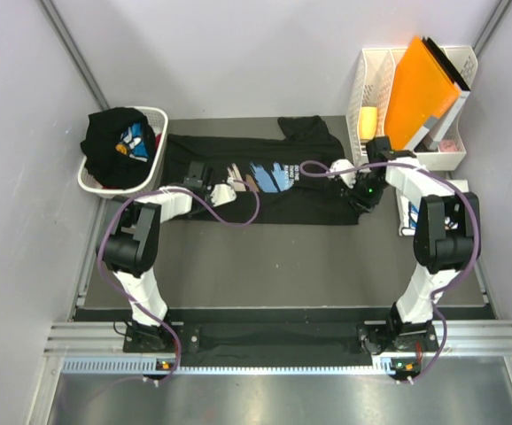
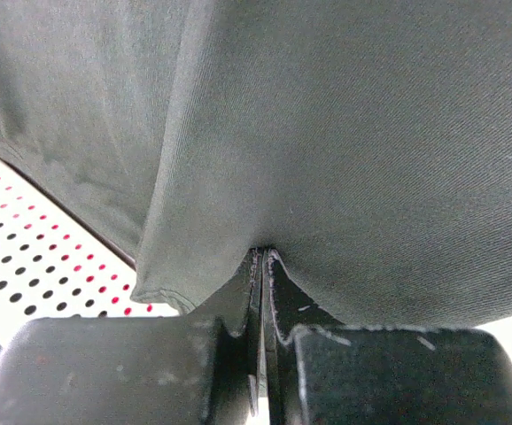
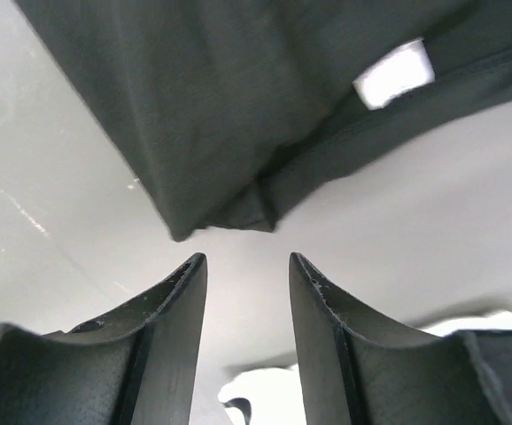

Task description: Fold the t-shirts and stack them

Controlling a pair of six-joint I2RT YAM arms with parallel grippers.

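Black tee [image 1: 283, 205] lies spread on the surface [image 1: 265, 266]; I have the left tool [image 2: 263, 258] pinched shut on a fold of it near the print [image 1: 269, 175], right tool [image 3: 247, 261] parted and empty, tee's corner just past its tips.

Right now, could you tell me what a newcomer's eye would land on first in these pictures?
Probably the bright orange folder in the white rack at far right. Then the black t-shirt spread across the middle, print up, the left gripper shut on its cloth and the right gripper open beside its edge. Another black tee is heaped in the white basket at far left.
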